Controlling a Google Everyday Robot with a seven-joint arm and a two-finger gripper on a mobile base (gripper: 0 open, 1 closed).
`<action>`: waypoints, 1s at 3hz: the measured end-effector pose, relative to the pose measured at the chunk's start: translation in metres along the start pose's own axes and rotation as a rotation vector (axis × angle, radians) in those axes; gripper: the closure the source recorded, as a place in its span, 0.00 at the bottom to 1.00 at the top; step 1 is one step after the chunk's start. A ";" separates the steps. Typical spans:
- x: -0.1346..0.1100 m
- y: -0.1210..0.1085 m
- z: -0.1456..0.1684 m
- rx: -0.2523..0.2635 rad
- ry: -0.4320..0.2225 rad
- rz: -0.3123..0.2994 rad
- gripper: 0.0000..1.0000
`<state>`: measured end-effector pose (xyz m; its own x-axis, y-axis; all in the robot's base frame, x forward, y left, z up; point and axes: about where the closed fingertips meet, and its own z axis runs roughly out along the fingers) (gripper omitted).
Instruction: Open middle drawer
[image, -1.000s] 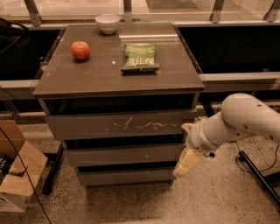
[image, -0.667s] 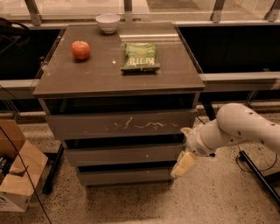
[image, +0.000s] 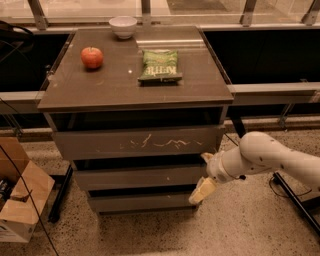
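Approach step: the gripper (image: 204, 174), claw apart, sits at 3 o'clock of the middle drawer (image: 135, 176) (closed); next, it likely hooks the front edge and pulls.

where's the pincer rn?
Camera view, lower right: the pincer is at the right end of the middle drawer front, just below the scratched top drawer.

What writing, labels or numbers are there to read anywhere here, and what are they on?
White lettering on the green snack bag, lying on the cabinet top: too blurred to read.
No text on the middle drawer or on the gripper at its right end.
White marks on the top drawer: scratches, not writing.
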<state>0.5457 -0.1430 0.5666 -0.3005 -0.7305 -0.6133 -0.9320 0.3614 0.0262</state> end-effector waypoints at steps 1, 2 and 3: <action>0.007 0.003 0.010 -0.019 -0.001 0.012 0.00; 0.009 -0.003 0.031 -0.008 0.000 0.042 0.00; 0.004 -0.013 0.065 0.019 -0.016 0.038 0.00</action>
<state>0.5702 -0.1127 0.5126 -0.3319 -0.7070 -0.6245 -0.9160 0.3998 0.0342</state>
